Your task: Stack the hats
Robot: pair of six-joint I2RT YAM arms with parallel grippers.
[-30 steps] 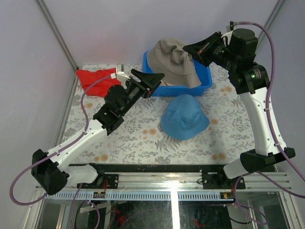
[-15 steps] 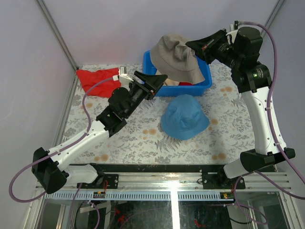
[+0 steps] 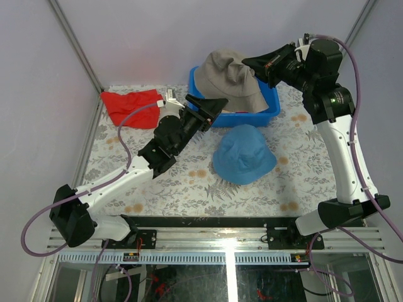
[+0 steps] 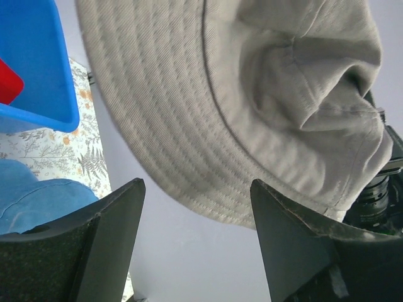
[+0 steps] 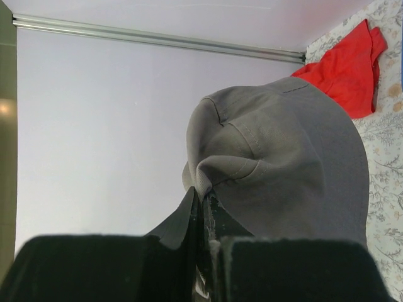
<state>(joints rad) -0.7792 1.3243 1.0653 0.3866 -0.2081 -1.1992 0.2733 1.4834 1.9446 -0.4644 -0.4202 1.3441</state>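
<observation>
The blue bin (image 3: 272, 108) stands at the far edge of the table (image 3: 189, 182), close to the back wall. A metal post runs up the wall to the left of it. Bare patterned tabletop shows in front of the bin and to its left, where the left arm reaches in. A flat red cloth (image 3: 131, 107) lies well to the left of the bin, in the far left corner.

The grey hat (image 3: 228, 78) hangs in the air above the bin and covers most of its opening in the top view. The right gripper (image 3: 255, 65) is above the bin's right end, with its jaws pressed tight together on a bunched fold of the hat's crown. From that pinch the hat stretches leftward and droops. Its long line runs from right to left across the bin, its brim spreads out at the low left side, and its hollow faces down.

The left gripper (image 3: 211, 106) is just beside the bin's front left corner, tilted up toward the brim. Its jaws stand wide apart and hold nothing (in the wrist view the brim hangs above them, not touching).

The blue hat (image 3: 243, 153) lies on the table just in front of the bin, crown up and brim flat all round. A red patch (image 4: 7, 82) shows inside the bin, but too little of it shows to tell what it is.
</observation>
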